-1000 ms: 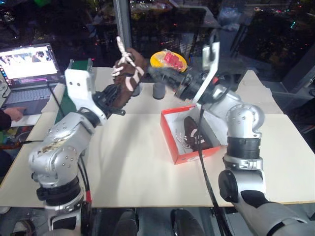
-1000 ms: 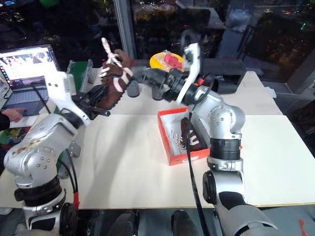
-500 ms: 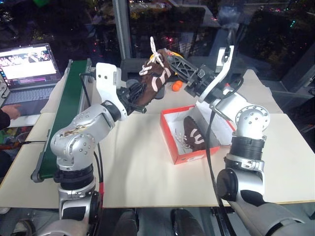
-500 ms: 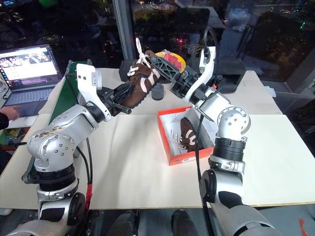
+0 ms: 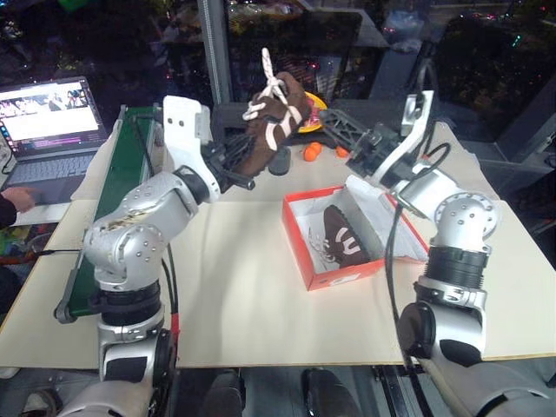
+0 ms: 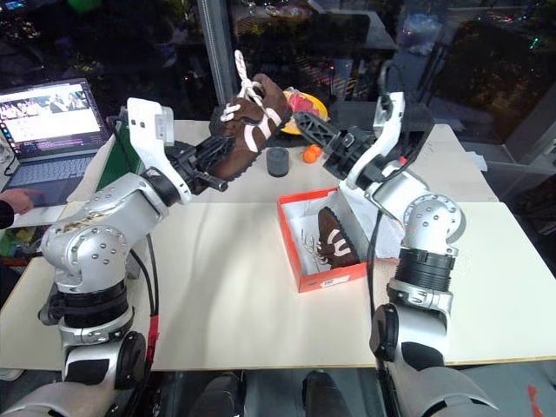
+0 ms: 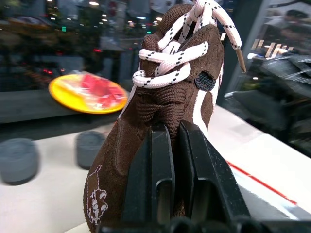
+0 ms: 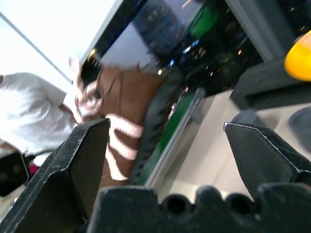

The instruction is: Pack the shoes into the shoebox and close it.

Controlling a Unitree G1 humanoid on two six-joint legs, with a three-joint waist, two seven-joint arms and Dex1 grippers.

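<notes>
1. The left gripper has moved the second shoe a little further toward the middle, and it now rides high over the tabletop, its fingers clamped tight on the shoe's heel end, laces up.
2. The right gripper has pulled back off that shoe. A moment ago it was up against it; now its fingers stand wide apart and empty, just right of the shoe, with a clear gap between them.
3. So the left arm carries the shoe alone. My read: the handover or re-grip is still underway, and the right gripper taking the shoe comes next.
4. The shoebox sits open on the tabletop, below and right of the raised shoe. The first shoe already lies inside, along the right half.
5. The free slot is the white strip on the box's left side, beside the packed shoe. It looks narrow, so the shoe probably needs to go in lengthwise.
6. The box lid lies back on the right, under the right arm. That arm should clear out before closing.
7. Behind the shoe are a yellow plate, small orange balls and a dark cup. The green conveyor lines the left edge; the near tabletop is open.
</notes>
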